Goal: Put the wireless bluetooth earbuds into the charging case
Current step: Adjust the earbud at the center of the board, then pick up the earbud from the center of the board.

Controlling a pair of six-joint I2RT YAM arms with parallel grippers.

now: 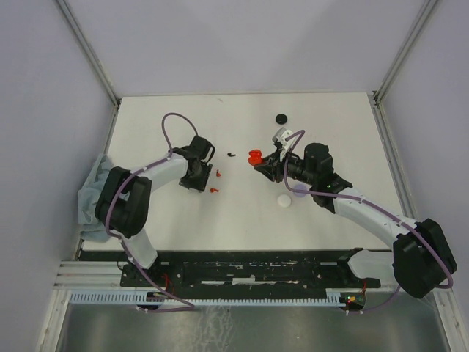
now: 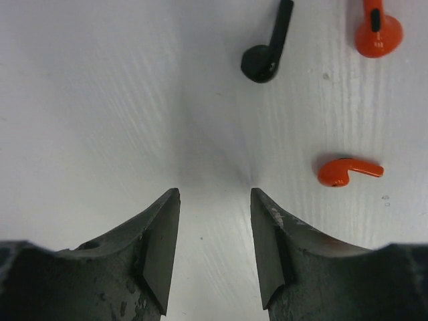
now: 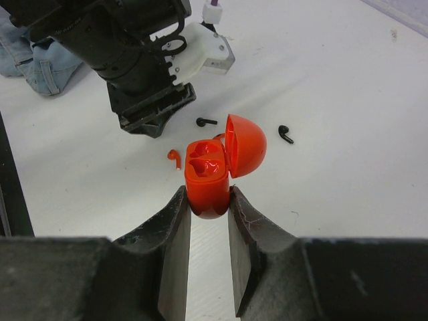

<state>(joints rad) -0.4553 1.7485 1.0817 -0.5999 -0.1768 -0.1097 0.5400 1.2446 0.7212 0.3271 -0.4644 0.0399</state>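
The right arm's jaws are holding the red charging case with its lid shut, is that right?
Not quite: the lid is flipped open, as the right wrist view shows. The right gripper does hold the red charging case.

The charging case (image 3: 212, 177) is glossy orange-red plastic, with highlights sliding over its domed lid and moulded wells. At the right of the left wrist view, the upper red earbud (image 2: 378, 30) and the lower red earbud (image 2: 348, 171) have the same smooth shine. The black earbud (image 2: 267, 50) is smooth plastic with a duller sheen.

The left gripper (image 2: 215, 194) and right gripper (image 3: 207, 194) are dark and matt, scuffed and flecked with pale specks. The table (image 2: 100, 100) is white and matt, faintly streaked. At the left of the top view lies a grey-blue cloth (image 1: 91, 194), soft and crumpled.
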